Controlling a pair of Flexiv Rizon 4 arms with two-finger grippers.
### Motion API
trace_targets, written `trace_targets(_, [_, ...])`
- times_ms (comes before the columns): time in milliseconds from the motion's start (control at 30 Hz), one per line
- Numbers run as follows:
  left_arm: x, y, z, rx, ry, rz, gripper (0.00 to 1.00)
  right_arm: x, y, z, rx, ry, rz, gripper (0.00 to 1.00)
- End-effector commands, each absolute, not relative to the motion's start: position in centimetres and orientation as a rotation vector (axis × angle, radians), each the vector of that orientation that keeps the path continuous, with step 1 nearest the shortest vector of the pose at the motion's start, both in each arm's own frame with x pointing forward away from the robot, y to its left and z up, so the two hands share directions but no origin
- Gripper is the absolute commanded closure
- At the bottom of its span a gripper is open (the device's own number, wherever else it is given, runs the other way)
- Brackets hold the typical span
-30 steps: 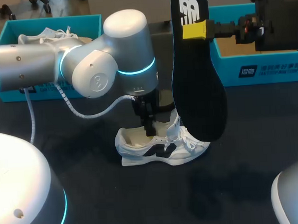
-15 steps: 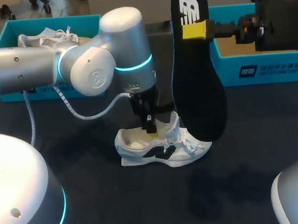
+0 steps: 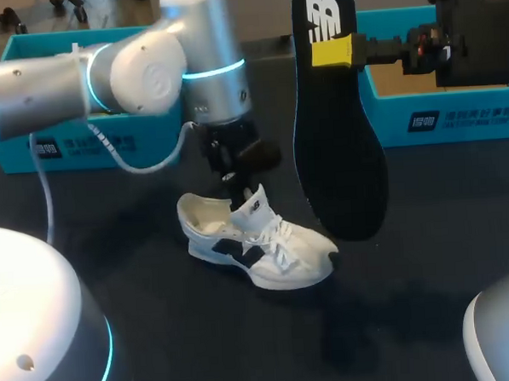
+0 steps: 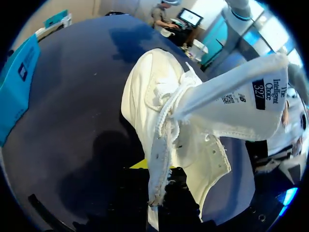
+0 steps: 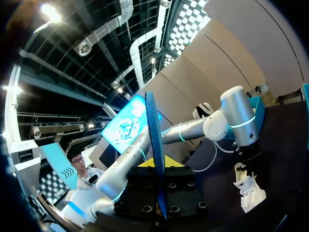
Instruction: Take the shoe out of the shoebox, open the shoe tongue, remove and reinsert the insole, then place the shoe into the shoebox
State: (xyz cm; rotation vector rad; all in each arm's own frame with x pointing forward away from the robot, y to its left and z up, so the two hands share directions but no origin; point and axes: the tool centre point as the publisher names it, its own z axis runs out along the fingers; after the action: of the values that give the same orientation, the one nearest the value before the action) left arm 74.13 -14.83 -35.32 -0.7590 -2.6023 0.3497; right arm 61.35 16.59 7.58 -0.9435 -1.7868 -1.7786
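Two hands, one white laced shoe [image 3: 257,241].
Left hand [image 3: 235,185] pinches its side collar; right hand [image 3: 333,51] clamps the flat black insole [image 3: 337,143]; a teal shoebox [image 3: 455,116] stands behind the shoe.

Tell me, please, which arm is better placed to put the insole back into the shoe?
Right: the right jaws already grip the black insole, hanging upright beside the white shoe. The left jaws are occupied, pinching the side edge of the shoe's opening.

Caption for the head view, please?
Left hand pinches the side collar of a white-and-black fabric sneaker; right hand holds a black foam insole upright.
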Motion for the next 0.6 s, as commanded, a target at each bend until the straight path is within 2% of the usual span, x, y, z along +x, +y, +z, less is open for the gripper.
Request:
trace_targets(33, [74.2, -15.1, -34.3, -1.371, -2.235, 0.186, 1.0, 61.6, 17.0, 7.6, -0.946, -1.787, -1.776, 1.0])
trace_targets(333, [74.5, -15.5, -32.7, -1.86, -2.049, 0.002, 1.0, 61.6, 17.0, 7.6, -0.946, -1.787, -1.776, 1.0])
trace_targets(600, [74.5, -15.5, -32.6, -1.904, -2.033, -0.019, 1.0, 61.6, 17.0, 7.6, -0.946, -1.787, -1.776, 1.0])
